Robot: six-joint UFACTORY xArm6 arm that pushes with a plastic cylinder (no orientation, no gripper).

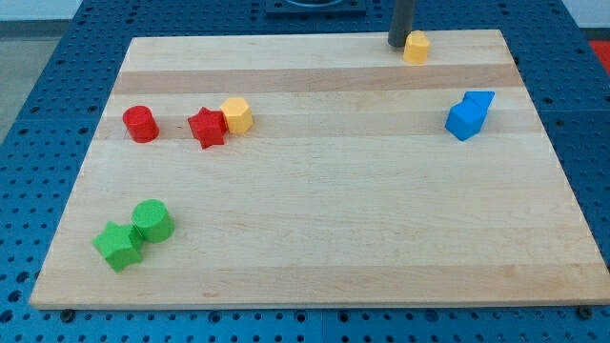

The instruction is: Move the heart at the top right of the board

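Currently: my tip [398,44] touching yellow heart [416,47], top right of board [315,238].
Pushing step in hand (rod holds nothing, merely abuts); next move calls for a steady shove rightward.

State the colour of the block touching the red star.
Yellow, seen in the camera view.

rod [401,21] cut off by the view's top edge; shape of yellow block [416,47] beside my tip [397,44] is a heart

My tip [397,44] beside yellow heart [416,47]
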